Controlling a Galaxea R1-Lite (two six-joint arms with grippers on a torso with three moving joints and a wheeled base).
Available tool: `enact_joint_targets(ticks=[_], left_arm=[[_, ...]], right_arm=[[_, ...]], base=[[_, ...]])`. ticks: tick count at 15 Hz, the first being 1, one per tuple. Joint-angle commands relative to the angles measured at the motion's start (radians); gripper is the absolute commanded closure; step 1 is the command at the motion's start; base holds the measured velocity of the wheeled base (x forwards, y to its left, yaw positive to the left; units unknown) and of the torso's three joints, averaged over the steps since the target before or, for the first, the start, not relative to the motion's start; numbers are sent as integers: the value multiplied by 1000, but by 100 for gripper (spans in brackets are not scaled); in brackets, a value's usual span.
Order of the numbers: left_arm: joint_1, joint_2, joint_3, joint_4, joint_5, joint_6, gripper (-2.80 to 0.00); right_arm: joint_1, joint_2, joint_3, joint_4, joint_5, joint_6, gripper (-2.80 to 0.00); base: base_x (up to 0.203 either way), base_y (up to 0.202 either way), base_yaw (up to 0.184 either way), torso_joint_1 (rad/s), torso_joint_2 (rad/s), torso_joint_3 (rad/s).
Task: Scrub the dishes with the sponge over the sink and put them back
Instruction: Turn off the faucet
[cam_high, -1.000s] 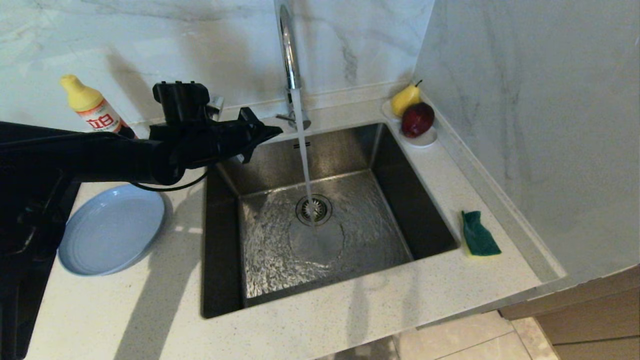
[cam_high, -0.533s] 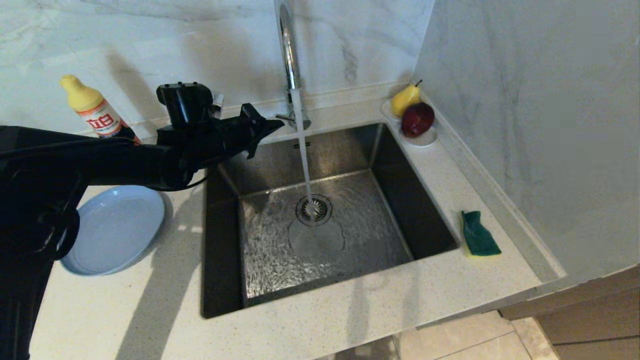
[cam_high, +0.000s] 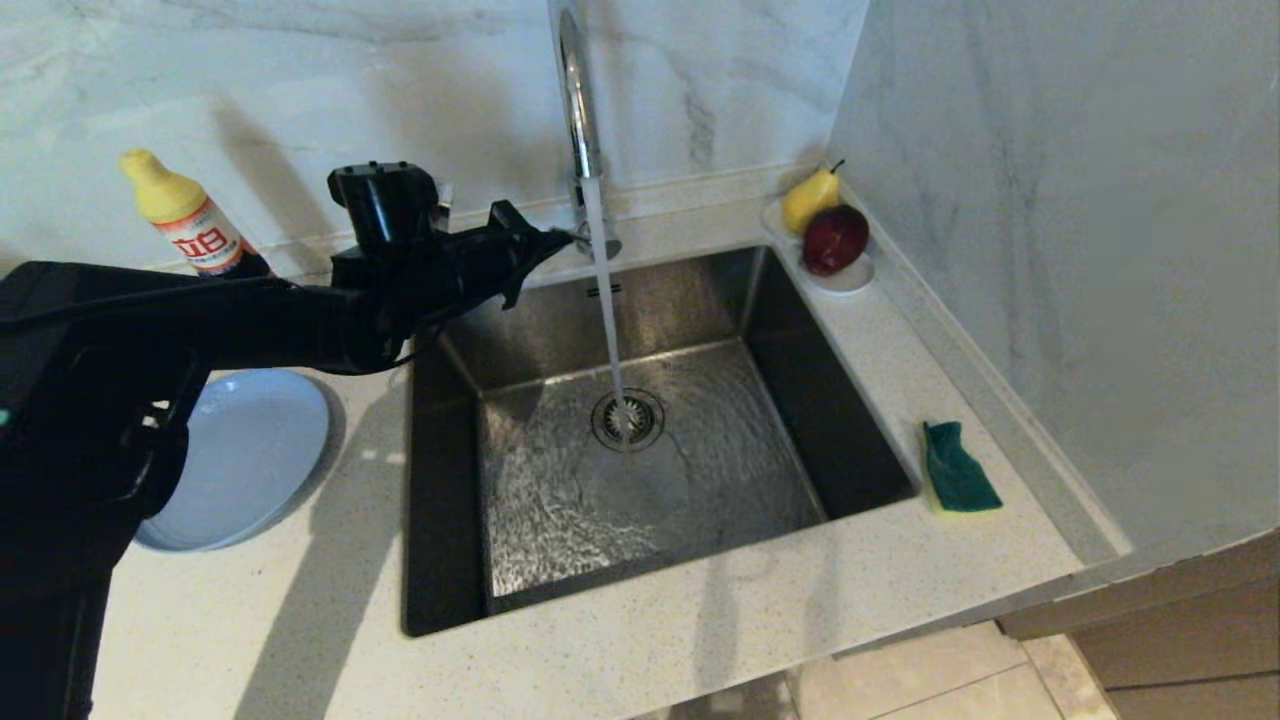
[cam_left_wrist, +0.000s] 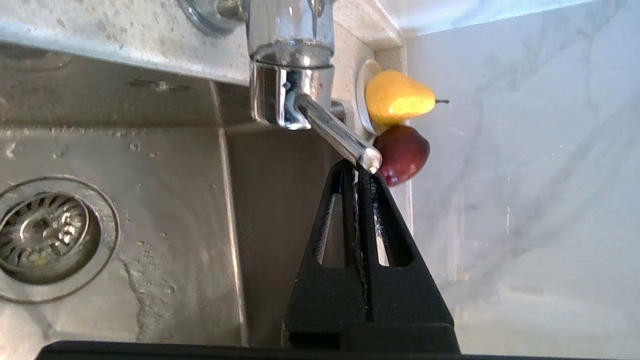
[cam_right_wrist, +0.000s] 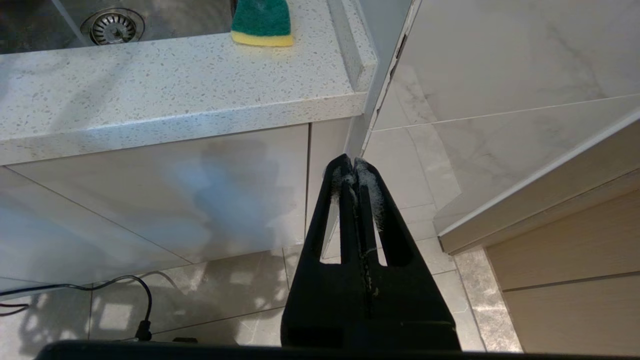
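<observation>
The sink (cam_high: 800, 370) is a square steel basin. Water (cam_high: 607, 320) runs from the tall chrome tap (cam_high: 578, 110) onto the drain (cam_high: 628, 418). My left gripper (cam_high: 550, 243) is shut and empty. In the left wrist view its tip (cam_left_wrist: 356, 167) touches the end of the tap's lever (cam_left_wrist: 335, 132). One of the dishes, a grey-blue plate (cam_high: 250, 450), lies on the counter left of the sink, partly behind my left arm. The sponge (cam_high: 958, 468), green side up, rests on the counter right of the sink. My right gripper (cam_right_wrist: 354, 167) hangs shut above and just past the counter's front edge.
A yellow-capped detergent bottle (cam_high: 185, 215) stands at the back left by the wall. A small white dish holding a pear (cam_high: 808, 197) and a red apple (cam_high: 834, 238) sits in the back right corner. A marble wall runs close along the counter's right side.
My left gripper has moved right and a little up, from the sink's back left corner to the tap's lever. The water still runs. Plate and sponge have not moved.
</observation>
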Motion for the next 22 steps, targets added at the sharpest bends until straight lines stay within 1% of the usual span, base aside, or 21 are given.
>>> enact_joint_targets(ticks=[1,4,18,22], left_arm=[[1,26,-31,-5,14,-5,0],[1,38,-55,-7,15,-5,0],[10,44,-64,-77,19,-5,0],[27,57,-64,-77,37,-2,0]], right_arm=[[0,0,0,0,0,0,0],[0,0,0,0,2,0,0],[0,0,0,0,0,0,0],[0,0,0,0,0,0,0]], base=[[0,0,0,0,0,0],[0,0,0,0,0,0],[0,0,0,0,0,0],[0,0,0,0,0,0]])
